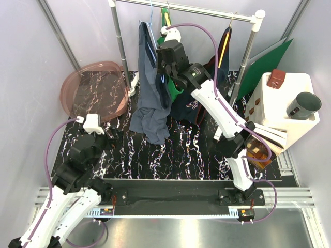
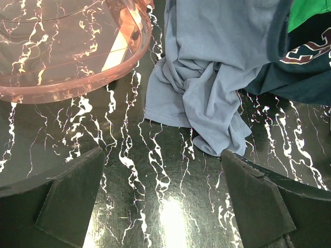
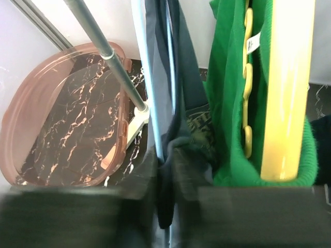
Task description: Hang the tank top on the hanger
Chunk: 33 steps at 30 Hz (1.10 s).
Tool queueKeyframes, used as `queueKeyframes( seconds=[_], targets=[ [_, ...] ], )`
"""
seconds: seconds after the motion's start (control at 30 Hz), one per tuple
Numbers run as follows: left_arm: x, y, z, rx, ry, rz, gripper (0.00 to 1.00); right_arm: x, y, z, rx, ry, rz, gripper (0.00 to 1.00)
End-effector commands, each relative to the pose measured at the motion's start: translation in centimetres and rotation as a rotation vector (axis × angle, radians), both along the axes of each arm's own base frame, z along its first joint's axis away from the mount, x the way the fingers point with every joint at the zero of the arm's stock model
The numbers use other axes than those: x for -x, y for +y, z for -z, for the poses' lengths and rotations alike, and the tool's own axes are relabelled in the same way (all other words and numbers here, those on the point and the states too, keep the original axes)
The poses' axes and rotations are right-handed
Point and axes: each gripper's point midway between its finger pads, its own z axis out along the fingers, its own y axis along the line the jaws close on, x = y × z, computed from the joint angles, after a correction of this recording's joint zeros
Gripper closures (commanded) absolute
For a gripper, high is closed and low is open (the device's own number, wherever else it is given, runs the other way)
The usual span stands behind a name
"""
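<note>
**Item: tank top (image 1: 150, 93), slate blue-grey.** It hangs just below the clothes rail (image 1: 207, 11), at the rail's left end. The lower half trails down, and the hem lies bunched on the marbled table (image 1: 207, 155) under the rail.

**Item: hanger (image 3: 146, 77), thin, light blue.** It hangs under the rail, with the tank top's fabric lying against its wire.

**Item: right gripper (image 3: 165, 178).** It is raised to just under the rail. The fingers are drawn close together with a dark fold of the tank top between them. It looks like a pinch on the cloth, and I cannot say whether the wire is caught in it too.

**Item: left gripper (image 2: 163, 160).** It is well above the table, well out from the rail. The jaws are spread wide with nothing in them, and it faces the trailing hem.

**Neighbours along the rail:** a green top (image 3: 227, 103) on a yellow hanger (image 3: 289, 88), and a navy top (image 2: 295, 77). A pink basin (image 1: 93, 88) sits left of the rail's post.

**Step in hand, as I judge it:** dressing the shoulders onto the hanger frame. The garment is up, but I cannot confirm it is seated. The next move calls for easing a strap over the wire arm without tugging the hook off the rail. The free gripper may need to take up the slack hem.

**Not made out:**
- The right fingers are blurred.
- The hook's seat on the rail is barely visible.
- I cannot see whether either strap rests on the frame.
- The chest print is not visible.
</note>
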Motion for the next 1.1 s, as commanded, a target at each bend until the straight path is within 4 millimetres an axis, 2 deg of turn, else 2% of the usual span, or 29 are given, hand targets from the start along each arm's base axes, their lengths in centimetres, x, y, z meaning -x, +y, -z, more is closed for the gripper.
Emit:
queueKeyframes(
  seconds=[0.0, 0.03, 0.07, 0.1, 0.17, 0.23, 0.27, 0.37, 0.53, 0.57, 0.6, 0.63, 0.67, 0.7, 0.77, 0.8, 0.87, 0.9, 0.93, 0.97, 1.0, 1.03, 1.07],
  targets=[
    [-0.5, -0.6, -0.6, 0.007, -0.019, 0.027, 0.01, 1.3, -1.5, -5.5, -0.118, -0.090, 0.014, 0.57],
    [-0.4, -0.7, -0.5, 0.008, -0.018, 0.032, 0.01, 1.7, -1.3, -6.1, -0.126, -0.094, -0.015, 0.48],
    [-0.5, -0.8, -0.5, 0.008, -0.017, 0.036, 0.01, 1.9, -1.2, -6.3, -0.125, -0.099, -0.033, 0.30],
    [-0.4, -0.8, -0.5, 0.007, -0.015, 0.038, 0.01, 2.1, -1.1, -6.4, -0.124, -0.100, -0.042, 0.23],
    [-0.5, -0.7, -0.4, 0.007, -0.014, 0.029, 0.01, 2.7, -1.2, -7.3, -0.134, -0.114, -0.070, 0.11],
    [-0.5, -0.6, -0.5, 0.011, -0.015, 0.023, 0.01, 3.2, -1.2, -7.8, -0.140, -0.121, -0.090, 0.06],
    [-0.5, -0.6, -0.4, 0.011, -0.013, 0.023, 0.01, 3.5, -1.2, -8.3, -0.146, -0.129, -0.098, 0.01],
    [-0.6, -0.6, -0.4, 0.012, -0.010, 0.022, 0.01, 4.5, -1.2, -9.5, -0.158, -0.149, -0.131, 0.00],
    [-0.7, -0.4, -0.1, 0.010, -0.002, 0.010, 0.01, 6.1, -2.5, -11.3, -0.128, -0.201, -0.112, 0.00],
    [-0.7, -0.3, -0.2, 0.009, -0.003, 0.004, 0.01, 6.9, -2.0, -11.8, -0.111, -0.226, -0.138, 0.00],
    [-0.7, -0.3, -0.2, 0.011, -0.006, 0.001, 0.01, 7.3, -1.5, -11.0, -0.077, -0.221, -0.161, 0.00],
    [-0.7, -0.2, -0.3, 0.011, -0.009, -0.004, 0.01, 8.7, -1.5, -12.0, -0.075, -0.252, -0.201, 0.00],
    [-0.7, -0.1, -0.4, 0.015, -0.015, -0.009, 0.01, 9.3, -1.0, -12.3, -0.028, -0.297, -0.242, 0.00],
    [-0.6, 0.0, -0.5, 0.018, -0.018, -0.014, 0.01, 11.6, 0.3, -11.5, 0.002, -0.302, -0.323, 0.00],
    [-0.6, 0.2, -0.6, 0.021, -0.025, -0.023, 0.01, 13.9, 1.7, -11.3, 0.062, -0.373, -0.426, 0.00],
    [-0.6, 0.2, -0.7, 0.023, -0.028, -0.025, 0.01, 16.3, 2.6, -9.5, 0.085, -0.362, -0.524, 0.00],
    [-0.6, 0.3, -0.7, 0.024, -0.031, -0.026, 0.01, 18.2, 3.1, -8.6, 0.081, -0.388, -0.589, 0.00],
    [-0.5, 0.2, -0.7, 0.025, -0.030, -0.022, 0.01, 19.7, 2.7, -6.4, 0.091, -0.360, -0.628, 0.00],
    [-0.5, 0.2, -0.8, 0.026, -0.031, -0.021, 0.01, 20.1, 2.6, -5.9, 0.071, -0.360, -0.634, 0.00],
    [-0.5, 0.2, -0.9, 0.028, -0.035, -0.022, 0.01, 20.5, 2.5, -2.3, 0.085, -0.291, -0.644, 0.00],
    [-0.5, 0.3, -0.9, 0.028, -0.036, -0.022, 0.01, 21.3, 1.0, -2.9, 0.053, -0.300, -0.625, 0.00],
    [-0.5, 0.4, -0.9, 0.028, -0.039, -0.028, 0.01, 21.3, 0.3, -2.5, 0.039, -0.292, -0.597, 0.00],
    [-0.5, 0.5, -1.0, 0.029, -0.045, -0.034, 0.01, 21.2, -0.4, 0.5, 0.054, -0.232, -0.569, 0.00]
  ],
)
